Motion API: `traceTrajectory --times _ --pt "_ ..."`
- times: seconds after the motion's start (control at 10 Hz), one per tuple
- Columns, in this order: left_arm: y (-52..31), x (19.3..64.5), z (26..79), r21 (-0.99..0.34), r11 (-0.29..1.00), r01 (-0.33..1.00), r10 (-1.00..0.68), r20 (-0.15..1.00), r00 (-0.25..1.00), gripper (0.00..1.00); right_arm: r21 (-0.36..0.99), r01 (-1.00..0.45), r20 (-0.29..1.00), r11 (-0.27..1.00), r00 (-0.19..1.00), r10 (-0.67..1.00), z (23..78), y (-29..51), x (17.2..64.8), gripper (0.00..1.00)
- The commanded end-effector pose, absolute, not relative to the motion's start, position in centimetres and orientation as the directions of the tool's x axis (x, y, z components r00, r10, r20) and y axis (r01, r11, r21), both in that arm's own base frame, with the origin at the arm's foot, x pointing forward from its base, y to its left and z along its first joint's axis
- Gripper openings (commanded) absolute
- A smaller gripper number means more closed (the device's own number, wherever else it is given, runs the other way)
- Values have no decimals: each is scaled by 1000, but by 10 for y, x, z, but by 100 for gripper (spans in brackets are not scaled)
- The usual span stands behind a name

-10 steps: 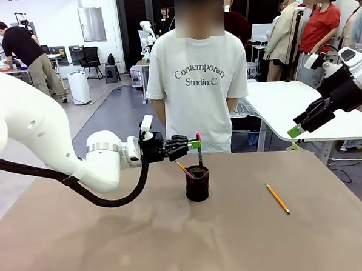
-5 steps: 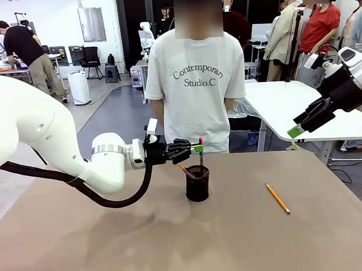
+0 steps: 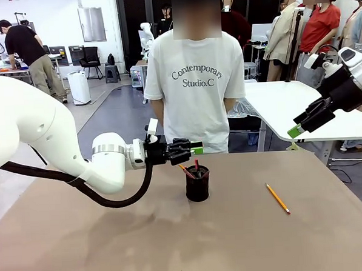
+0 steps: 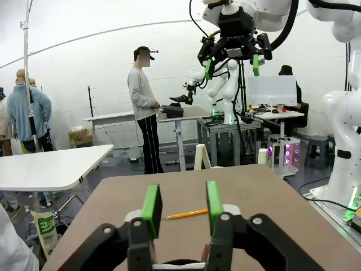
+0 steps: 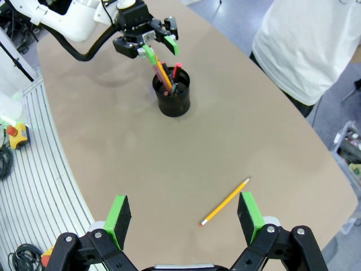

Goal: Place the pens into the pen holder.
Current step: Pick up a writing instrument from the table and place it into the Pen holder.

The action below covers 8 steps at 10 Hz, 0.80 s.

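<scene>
The left fingers point(image 3: 197, 149) reach in level from the left and hover just above the pen holder point(image 3: 198, 188), which stands upright near the middle of the brown worktop point(image 3: 114, 248). In the left wrist view these fingers point(image 4: 151, 210) are spread apart, with open space between the green pads and nothing grasped. The right wrist view shows them point(image 5: 171, 45) parted over the rim of the pen holder point(image 5: 172, 104). At least three pens and pencils stand inside it. The pinkish-red pencil point(image 3: 184, 170) leans out to the left over the rim, and the black pen point(image 3: 196, 165) stands nearly upright beside it, its red end poking up just under the left fingers. The yellow-orange pencil point(image 3: 278, 198) lies flat on the worktop, well apart from the holder on its right side, and it also shows in the left wrist view point(image 4: 186, 214). The right fingers point(image 3: 297, 130) hang high off the worktop's right edge. In their own view they point(image 5: 118, 217) are spread wide and grasp nothing, with the yellow-orange pencil point(image 5: 225, 201) lying on the worktop below. A person point(image 3: 197, 92) in a white T-shirt stands at the far side.
</scene>
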<state>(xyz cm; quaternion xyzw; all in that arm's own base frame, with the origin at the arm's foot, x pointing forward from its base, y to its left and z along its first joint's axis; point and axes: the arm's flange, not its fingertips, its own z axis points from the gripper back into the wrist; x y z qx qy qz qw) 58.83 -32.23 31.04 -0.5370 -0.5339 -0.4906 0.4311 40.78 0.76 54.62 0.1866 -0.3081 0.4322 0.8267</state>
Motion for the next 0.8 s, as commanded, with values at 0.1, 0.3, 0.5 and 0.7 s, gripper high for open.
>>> traceTrajectory --times 0.1,0.3,0.5,0.7 --pt "-321 591 313 74 -73 995 135 989 -64 100 45 -835 682 549 427 594 547 7 409 100" --pt "-321 590 313 74 -75 994 133 989 -64 100 45 -835 682 549 427 594 547 7 409 100" --pt "-320 589 314 70 -75 995 119 991 -61 100 45 -835 682 549 427 594 547 7 409 100" --pt "-320 592 314 81 -75 994 106 992 -73 100 45 -835 682 549 427 594 547 7 409 100"
